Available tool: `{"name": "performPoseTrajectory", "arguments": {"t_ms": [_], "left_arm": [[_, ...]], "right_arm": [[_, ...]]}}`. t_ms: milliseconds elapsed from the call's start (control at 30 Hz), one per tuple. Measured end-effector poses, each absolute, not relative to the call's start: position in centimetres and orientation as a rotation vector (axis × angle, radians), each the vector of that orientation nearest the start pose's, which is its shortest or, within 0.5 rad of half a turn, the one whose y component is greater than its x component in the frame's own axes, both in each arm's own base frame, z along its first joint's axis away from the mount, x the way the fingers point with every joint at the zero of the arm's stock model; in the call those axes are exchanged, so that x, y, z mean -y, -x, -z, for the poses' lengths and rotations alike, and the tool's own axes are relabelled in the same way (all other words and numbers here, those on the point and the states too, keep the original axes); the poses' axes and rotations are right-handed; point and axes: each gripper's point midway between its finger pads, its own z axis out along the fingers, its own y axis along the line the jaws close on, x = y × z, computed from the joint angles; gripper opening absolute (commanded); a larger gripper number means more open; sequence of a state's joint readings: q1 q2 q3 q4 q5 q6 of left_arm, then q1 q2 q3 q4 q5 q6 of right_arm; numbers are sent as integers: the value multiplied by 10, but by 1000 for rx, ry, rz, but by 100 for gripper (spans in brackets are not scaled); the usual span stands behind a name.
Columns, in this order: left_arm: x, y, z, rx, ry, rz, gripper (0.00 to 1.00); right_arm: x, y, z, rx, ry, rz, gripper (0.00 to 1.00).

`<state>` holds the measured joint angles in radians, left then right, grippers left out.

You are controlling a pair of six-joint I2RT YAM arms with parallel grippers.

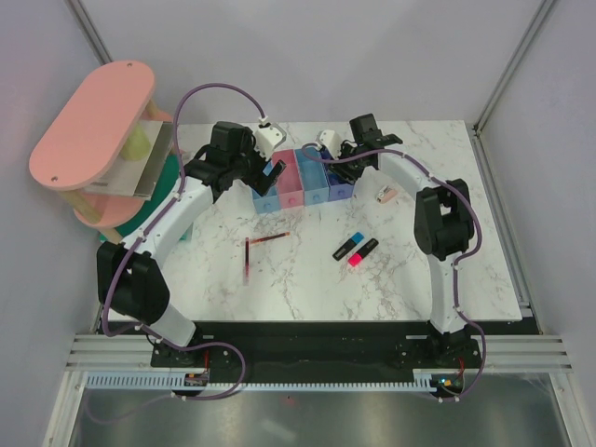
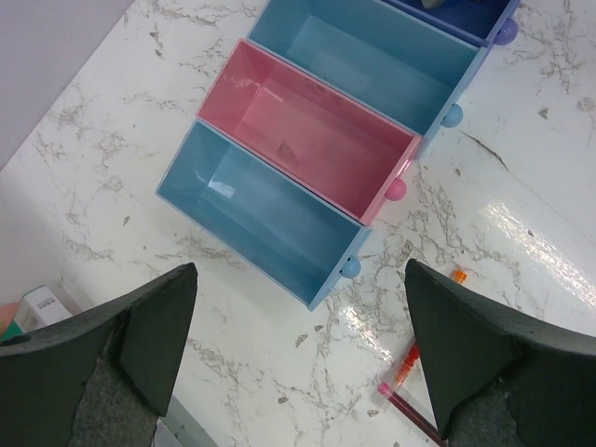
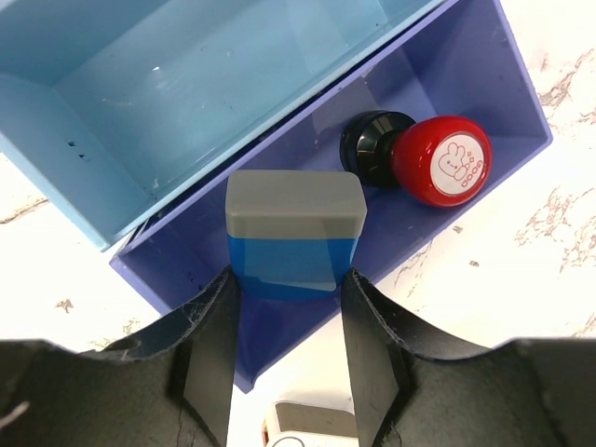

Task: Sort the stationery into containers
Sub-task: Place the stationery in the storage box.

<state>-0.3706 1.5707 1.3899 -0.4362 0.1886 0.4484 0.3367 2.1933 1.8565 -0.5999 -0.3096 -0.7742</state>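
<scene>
While the right tool (image 3: 291,303) clamps the blue block (image 3: 293,228) over the purple bin (image 3: 507,79), drop-off looks in hand; next, likely release it inside. Left tool (image 2: 298,312) gapes wide, empty

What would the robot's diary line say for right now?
right gripper: holding blue block over purple bin | left gripper: open, empty | pens, highlighters: on table

Arms (image 1: 172,214) white, black joints; purple cables (image 1: 219,88); claw fingers (image 2: 154,326) dark, perhaps rubber.
</scene>
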Motion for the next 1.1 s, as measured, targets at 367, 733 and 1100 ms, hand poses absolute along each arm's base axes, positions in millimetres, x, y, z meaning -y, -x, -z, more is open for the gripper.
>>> {"name": "performPoseTrajectory", "arguments": {"t_ms": [367,733,1100], "left_arm": [[178,-417,-218,-1955,-964,162,100],[179,-417,-218,-1954,-965,163,100],[174,-421,-214,-1966,-953,133,100]], "right_arm": [[-203,-509,-86,-2021,1396,-180,50],[-202,-510,-89,-2011,1399,-167,64],[-195,-513,-96,-2033,1346,-145,68]]}}
